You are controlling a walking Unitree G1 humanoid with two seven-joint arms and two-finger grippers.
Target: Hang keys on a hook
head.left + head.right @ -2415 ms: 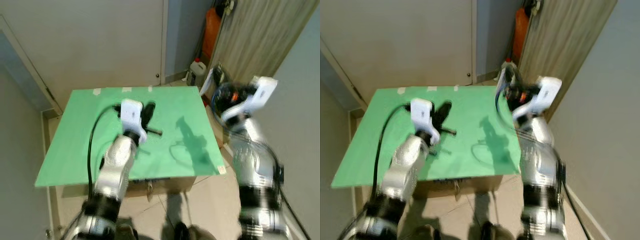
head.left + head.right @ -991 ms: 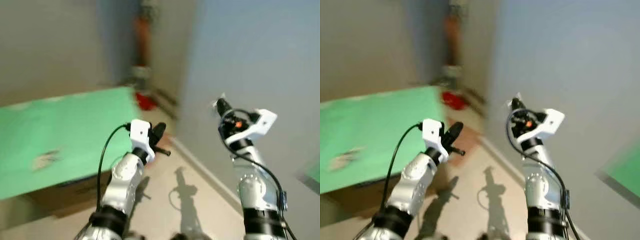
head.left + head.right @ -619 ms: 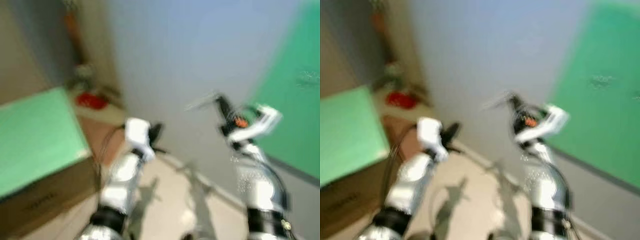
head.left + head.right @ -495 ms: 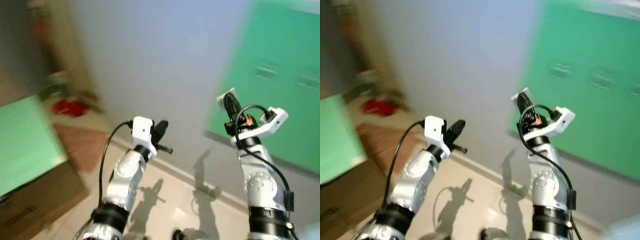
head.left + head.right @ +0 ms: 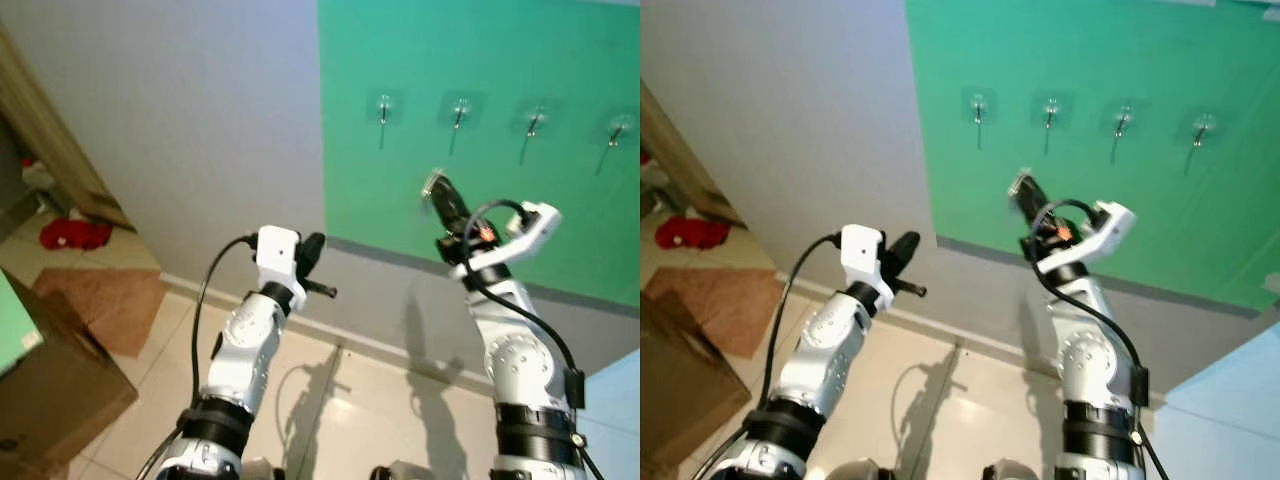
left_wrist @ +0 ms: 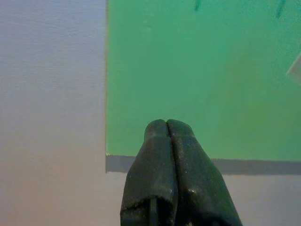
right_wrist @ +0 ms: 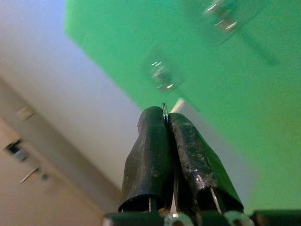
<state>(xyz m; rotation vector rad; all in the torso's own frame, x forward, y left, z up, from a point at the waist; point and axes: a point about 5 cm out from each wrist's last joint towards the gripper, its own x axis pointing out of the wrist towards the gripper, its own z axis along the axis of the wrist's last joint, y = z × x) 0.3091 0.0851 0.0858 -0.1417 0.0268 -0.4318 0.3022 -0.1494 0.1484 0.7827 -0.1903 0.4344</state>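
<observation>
View has swung since 2.4 s ago: the green surface on the cardboard box that filled the frame then is now only a sliver at the far left edge (image 5: 8, 330), with the brown cardboard box (image 5: 50, 385) under it. Motion blur from 0.6 s ago is gone; frame is sharp.

Ahead now: large green panel on the wall (image 5: 560, 200), pale grey wall (image 5: 200, 130) to its left. Four small clear-backed metal hooks run in a row across the panel: first hook (image 5: 383, 105), second hook (image 5: 460, 109), third hook (image 5: 537, 114), fourth hook (image 5: 618, 128). All four look bare.

Right gripper (image 5: 436, 190) is raised in front of the panel, below the row, roughly between first and second hooks, apart from both. Fingers pinched together on the keys: a thin silver key ring (image 7: 164, 112) pokes out between the fingertips in the right wrist view, and a pale flat tag (image 5: 1019, 184) sits at the tip in the head views. Keys not on any hook yet.

Left gripper (image 5: 312, 252) is held up at chest height in front of the grey wall, left of the panel edge, fingers closed flat against each other (image 6: 168, 129), nothing between them.

Floor: beige tiles (image 5: 330, 400), brown mat (image 5: 100, 305), red crumpled item (image 5: 70, 233) behind it.

No readable writing or brand marks anywhere.
</observation>
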